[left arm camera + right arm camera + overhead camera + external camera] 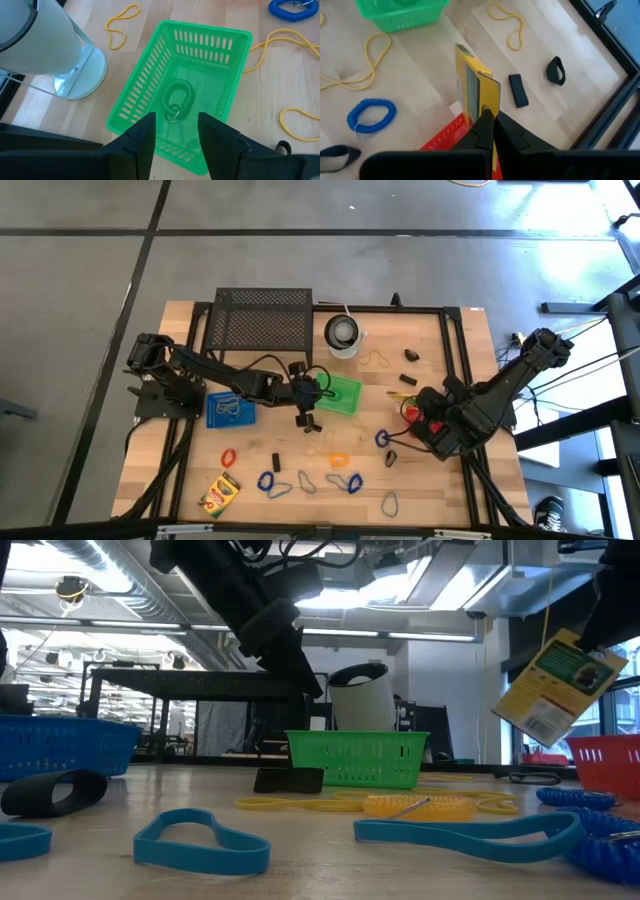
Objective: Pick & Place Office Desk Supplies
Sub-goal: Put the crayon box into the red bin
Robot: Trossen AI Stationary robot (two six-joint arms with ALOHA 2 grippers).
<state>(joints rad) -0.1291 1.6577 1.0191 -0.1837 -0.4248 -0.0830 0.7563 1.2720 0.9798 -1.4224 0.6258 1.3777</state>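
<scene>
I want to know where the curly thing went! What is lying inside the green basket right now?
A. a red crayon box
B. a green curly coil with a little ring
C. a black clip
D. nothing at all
B: the left wrist view shows a green curly coil with a small ring lying on the floor of the green basket, just beyond the open left gripper.

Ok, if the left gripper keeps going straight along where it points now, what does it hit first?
Most likely the green coil lying in the green basket: the left gripper, fingers open, points straight into the basket. How high it hangs above is unclear.
</scene>
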